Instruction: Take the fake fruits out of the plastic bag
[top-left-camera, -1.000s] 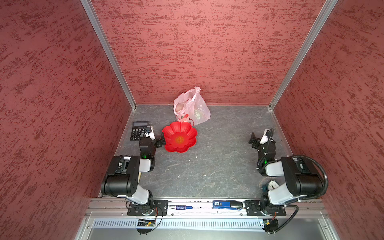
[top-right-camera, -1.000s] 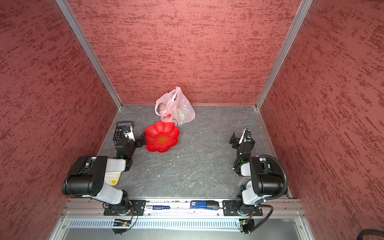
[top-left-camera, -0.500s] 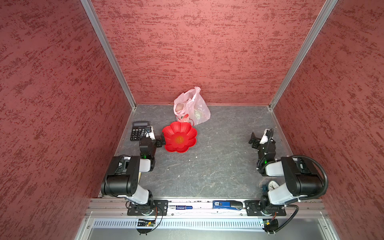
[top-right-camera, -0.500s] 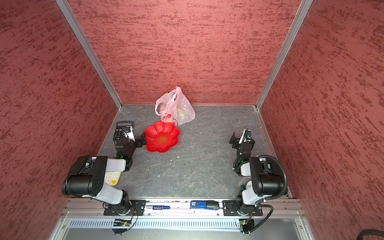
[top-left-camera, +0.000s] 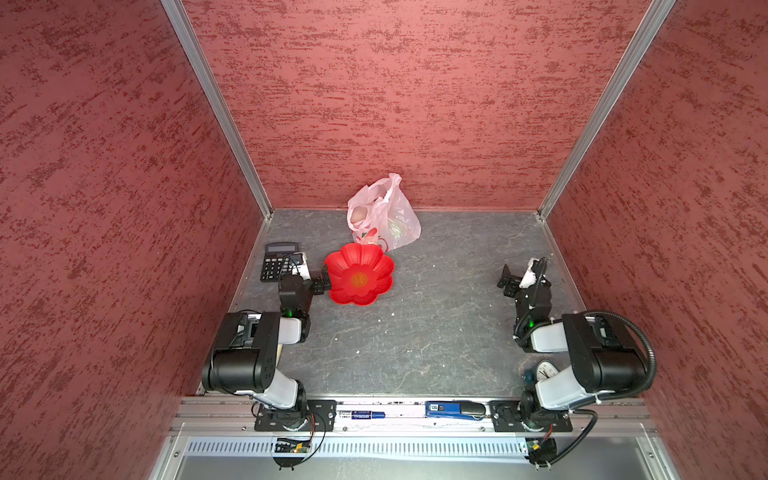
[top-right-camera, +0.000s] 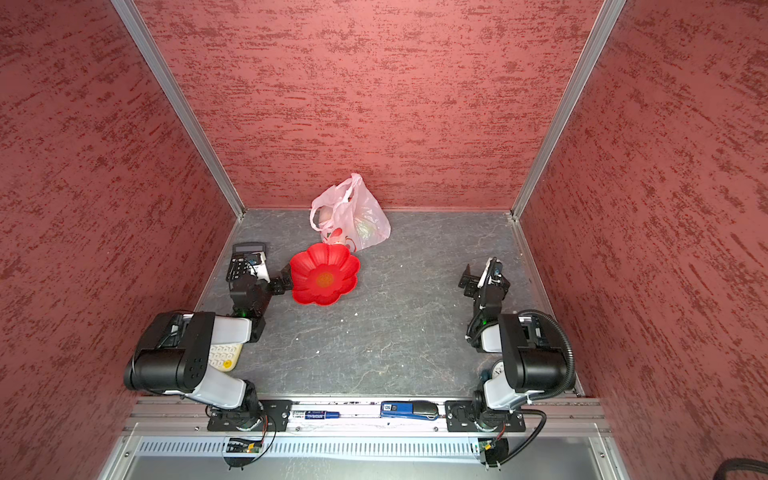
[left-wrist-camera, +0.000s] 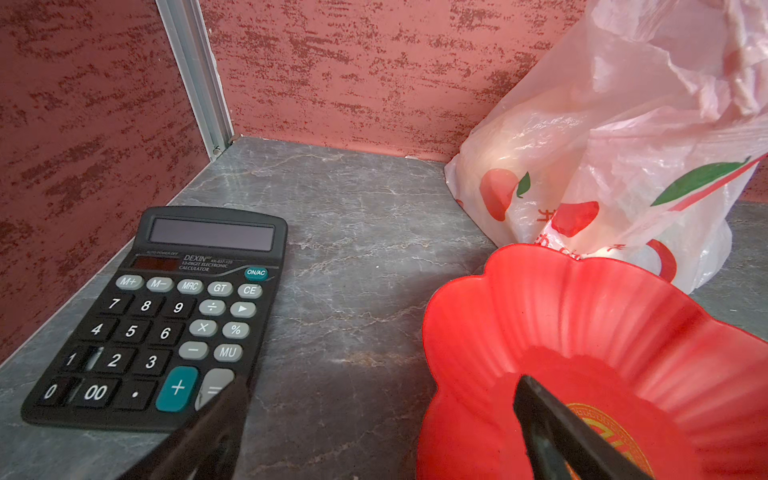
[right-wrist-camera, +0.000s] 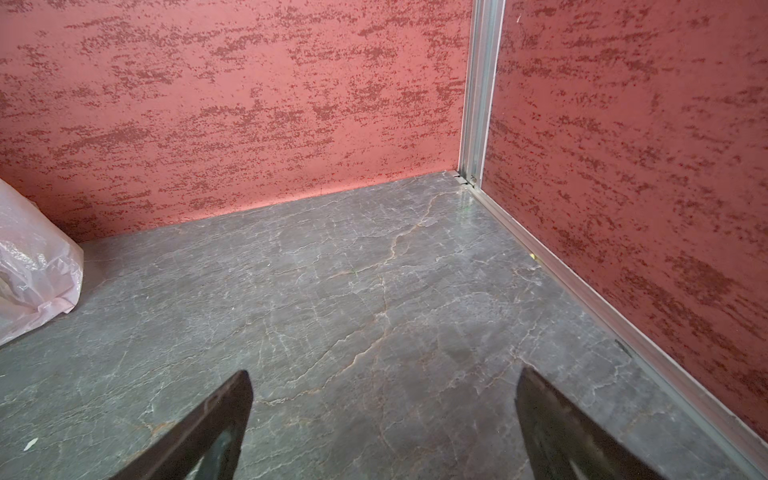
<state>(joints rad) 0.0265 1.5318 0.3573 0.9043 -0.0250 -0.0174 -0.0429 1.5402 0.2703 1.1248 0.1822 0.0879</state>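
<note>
The bag (top-left-camera: 395, 220) stands at twelve o'clock on the surface (top-left-camera: 436, 332), by the back wall, with fruits (top-left-camera: 358, 215) showing faintly inside. A red dish (top-left-camera: 359, 274) sits just at its six o'clock. The left fingers (left-wrist-camera: 216, 424) and right fingers (right-wrist-camera: 216, 415) are spread wide, grasping nothing.

Both top views look steeply down from high above the red dish (top-left-camera: 360, 276), facing the back wall (top-left-camera: 395, 104) behind it, far enough to hold the whole floor (top-left-camera: 436, 324). The left wrist view sits low, close beside the dish, facing the plastic bag (left-wrist-camera: 623, 166) behind it. The right wrist view, well away from the dish, faces a far corner (right-wrist-camera: 467, 174), sharing just the bag's edge.
</note>
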